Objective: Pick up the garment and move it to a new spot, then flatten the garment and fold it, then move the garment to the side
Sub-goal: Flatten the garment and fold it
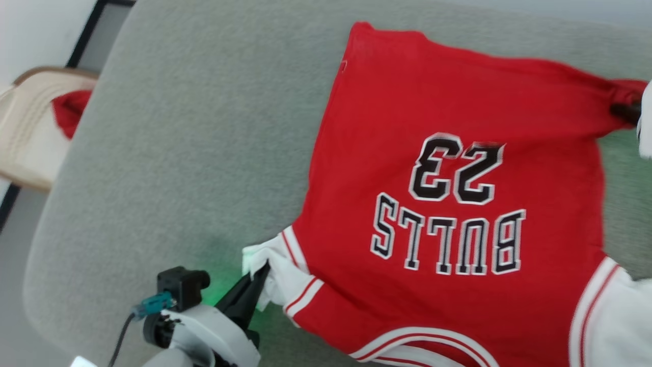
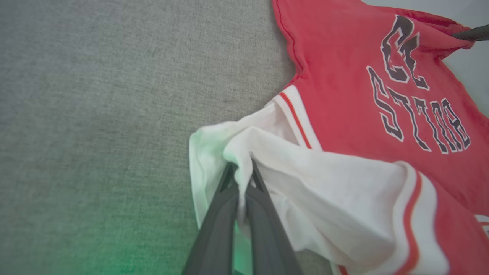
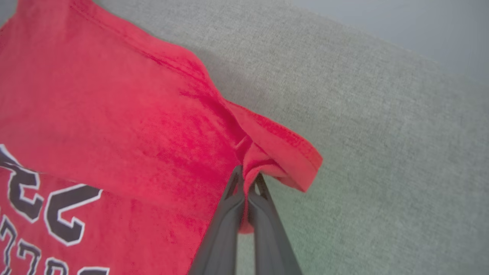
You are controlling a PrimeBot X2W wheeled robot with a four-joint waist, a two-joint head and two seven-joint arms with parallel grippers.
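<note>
1. The red Bulls 23 jersey [image 1: 448, 117] is lying print-up across the right half of the grey fabric-covered table [image 1: 193, 127], with its lettering reading upside down in the head view.
2. The left pincer [image 2: 242, 168] is clamping shut on a bunched fold of the jersey's white sleeve [image 2: 324, 179] at the near left corner.
3. The right pincer [image 3: 248, 177] is pinching shut on the red hem corner [image 3: 282, 152] at the jersey's far right, where the fabric is puckering toward the fingers.
4. Beyond the table's far left edge, a beige basket [image 1: 30, 132] is holding a small red cloth [image 1: 71, 109], well apart from the jersey.
</note>
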